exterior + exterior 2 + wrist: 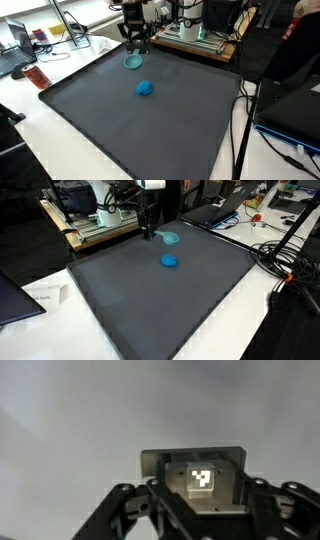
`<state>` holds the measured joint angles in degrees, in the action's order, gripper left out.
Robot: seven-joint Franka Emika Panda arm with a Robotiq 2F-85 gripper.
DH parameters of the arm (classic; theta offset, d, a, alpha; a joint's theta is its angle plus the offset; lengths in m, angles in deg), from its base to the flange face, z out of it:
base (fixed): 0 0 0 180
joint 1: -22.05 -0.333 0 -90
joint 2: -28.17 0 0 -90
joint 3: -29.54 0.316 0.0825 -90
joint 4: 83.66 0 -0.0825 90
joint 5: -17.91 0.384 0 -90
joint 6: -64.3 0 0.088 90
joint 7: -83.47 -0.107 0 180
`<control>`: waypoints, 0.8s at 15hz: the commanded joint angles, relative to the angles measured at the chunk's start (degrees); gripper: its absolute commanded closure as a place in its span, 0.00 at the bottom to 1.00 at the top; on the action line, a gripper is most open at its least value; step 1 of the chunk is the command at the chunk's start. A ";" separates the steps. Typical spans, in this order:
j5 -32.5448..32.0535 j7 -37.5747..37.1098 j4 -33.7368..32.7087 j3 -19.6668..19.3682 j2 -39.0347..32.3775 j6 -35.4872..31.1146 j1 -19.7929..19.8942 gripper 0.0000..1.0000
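Black Robotiq gripper (137, 45) hangs beside and above pale teal round bowl (133, 61), which sits at far edge of dark grey flat mat (110, 130). Jaws partly open, something between them. Crumpled blue soft lump (145, 88) lies mid-mat, apart from bowl, untouched.

Lab with laptops (17, 42) and cables (284, 258).

1. You are working over a white table (60, 140) with a dark grey mat (120, 130) spread flat across most of its top.
2. A teal bowl (133, 62) sits on the mat near its far edge.
3. A blue lump (145, 88) lies on the mat near the bowl, apart from it, closer to the middle.
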<state>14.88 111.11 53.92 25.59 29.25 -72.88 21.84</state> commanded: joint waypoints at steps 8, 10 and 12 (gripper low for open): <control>-2.94 -2.22 -0.15 0.90 -0.97 -0.95 0.73 0.65; -4.57 -3.10 -0.26 0.86 -1.84 -1.00 0.82 0.65; -4.68 -2.82 -0.46 0.87 -2.83 -0.21 0.86 0.65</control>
<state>12.00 109.38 53.96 25.82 27.82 -73.26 21.85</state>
